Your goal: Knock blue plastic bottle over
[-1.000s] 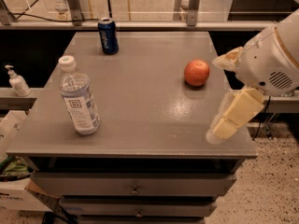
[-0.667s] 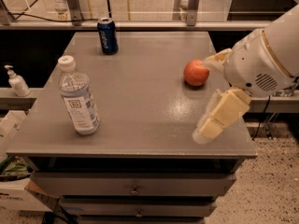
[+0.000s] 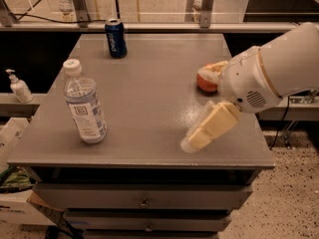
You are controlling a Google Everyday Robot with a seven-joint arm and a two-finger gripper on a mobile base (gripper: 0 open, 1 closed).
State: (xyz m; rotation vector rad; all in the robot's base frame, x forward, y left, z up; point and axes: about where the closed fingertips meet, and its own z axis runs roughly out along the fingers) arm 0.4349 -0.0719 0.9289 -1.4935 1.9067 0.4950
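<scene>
The blue plastic bottle (image 3: 83, 103) is clear with a white cap and a pale blue-white label. It stands upright near the front left of the grey table (image 3: 149, 83). My gripper (image 3: 195, 109) is over the right part of the table, well to the right of the bottle and apart from it. Its two cream fingers are spread open and hold nothing. The lower finger (image 3: 209, 127) points down-left, well above the tabletop. The upper finger lies in front of the orange fruit (image 3: 205, 81).
A dark blue soda can (image 3: 115, 38) stands upright at the back left of the table. The orange fruit is partly hidden by my gripper. A white pump dispenser (image 3: 19, 87) stands on a shelf to the left. Drawers sit below the table's front edge.
My arm and gripper have moved left over the table toward the bottle and now partly cover the orange fruit. The bottle and can have not moved.
</scene>
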